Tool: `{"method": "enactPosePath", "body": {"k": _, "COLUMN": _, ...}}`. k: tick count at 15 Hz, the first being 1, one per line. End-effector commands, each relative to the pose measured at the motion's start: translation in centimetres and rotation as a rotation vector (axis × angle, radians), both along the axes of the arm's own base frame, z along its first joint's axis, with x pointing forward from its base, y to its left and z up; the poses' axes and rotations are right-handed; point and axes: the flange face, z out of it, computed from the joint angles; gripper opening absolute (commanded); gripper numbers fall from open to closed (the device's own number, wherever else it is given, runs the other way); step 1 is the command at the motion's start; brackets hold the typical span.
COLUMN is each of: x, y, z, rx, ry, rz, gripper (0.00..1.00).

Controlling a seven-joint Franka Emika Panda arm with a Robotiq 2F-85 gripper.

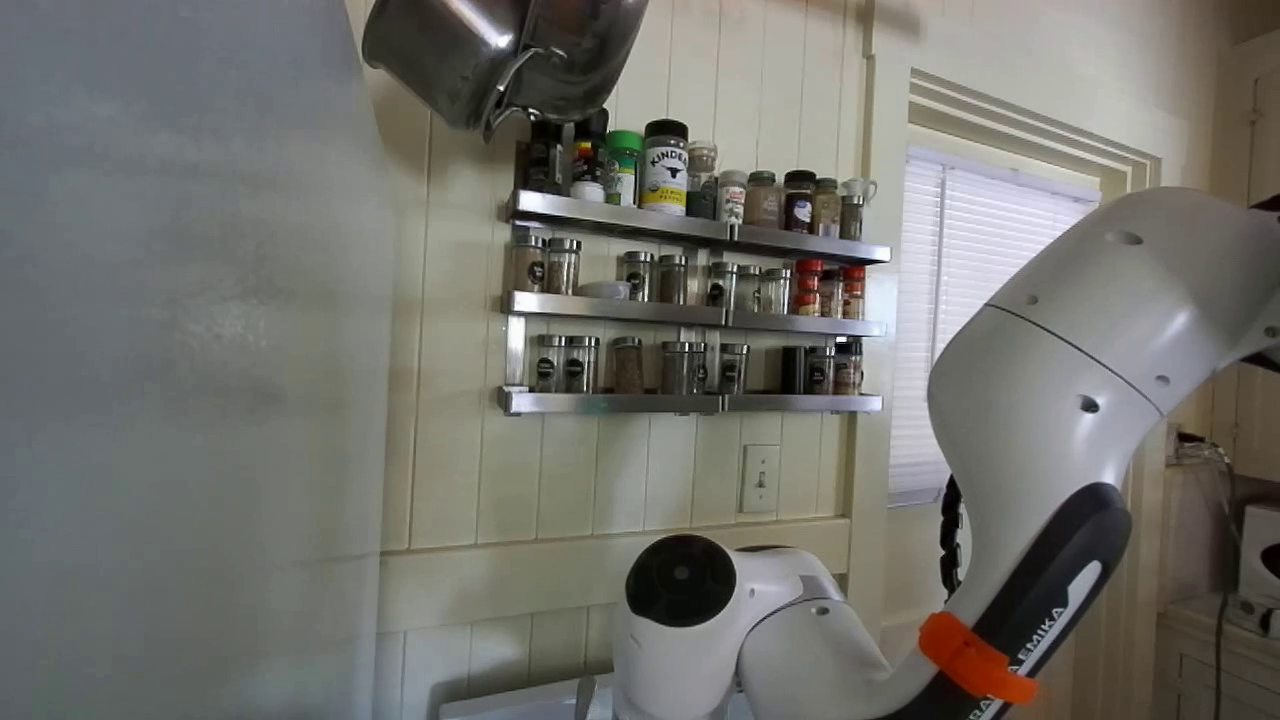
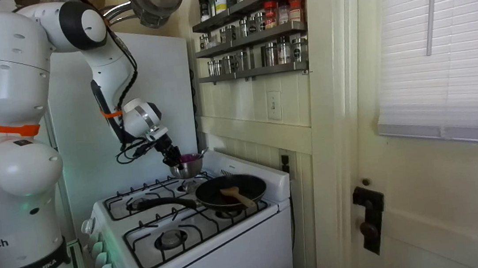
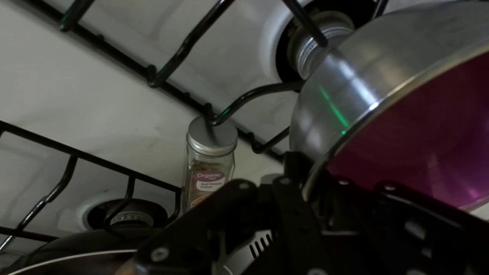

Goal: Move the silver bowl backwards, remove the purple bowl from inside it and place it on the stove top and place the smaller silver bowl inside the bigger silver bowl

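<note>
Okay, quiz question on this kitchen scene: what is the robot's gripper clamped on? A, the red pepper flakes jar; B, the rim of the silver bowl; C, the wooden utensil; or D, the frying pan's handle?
B: in the wrist view the gripper is closed over the rim of the silver bowl, with one jaw outside the wall and the other on the inner side.

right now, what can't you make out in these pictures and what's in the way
Silver bowl: far side cut off by the wrist view's right edge.
Purple interior: partly behind the jaws, wrist view.
Red pepper flakes jar: lower end behind the jaws, wrist view.
Stove: nearly all cut off by the bottom edge in an exterior view.
Round jar labels: too small to read in an exterior view.
</note>
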Motion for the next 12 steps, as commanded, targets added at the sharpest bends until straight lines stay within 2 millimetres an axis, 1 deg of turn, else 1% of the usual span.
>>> {"method": "enactPosePath", "body": {"k": 1, "x": 0.1, "y": 0.7, "z": 0.1, "rx": 0.038, "ry": -0.012, "rz": 0.007, "gripper": 0.36}}
{"method": "enactPosePath", "body": {"k": 2, "x": 0.0, "y": 0.7, "z": 0.2, "rx": 0.039, "ry": -0.012, "rz": 0.006, "gripper": 0.41}}
{"method": "enactPosePath", "body": {"k": 3, "x": 0.0, "y": 0.8, "z": 0.3, "rx": 0.043, "ry": -0.01, "rz": 0.005, "gripper": 0.5}}
{"method": "enactPosePath", "body": {"k": 5, "x": -0.2, "y": 0.7, "z": 0.5, "rx": 0.048, "ry": -0.001, "rz": -0.004, "gripper": 0.64}}
{"method": "enactPosePath", "body": {"k": 9, "x": -0.7, "y": 0.8, "z": 1.3, "rx": 0.046, "ry": 0.004, "rz": -0.009, "gripper": 0.94}}
{"method": "enactPosePath", "body": {"k": 10, "x": -0.9, "y": 0.9, "z": 1.6, "rx": 0.045, "ry": 0.002, "rz": -0.008, "gripper": 0.99}}
{"method": "enactPosePath", "body": {"k": 12, "x": -1.2, "y": 0.9, "z": 2.4, "rx": 0.035, "ry": 0.0, "rz": -0.011, "gripper": 1.0}}
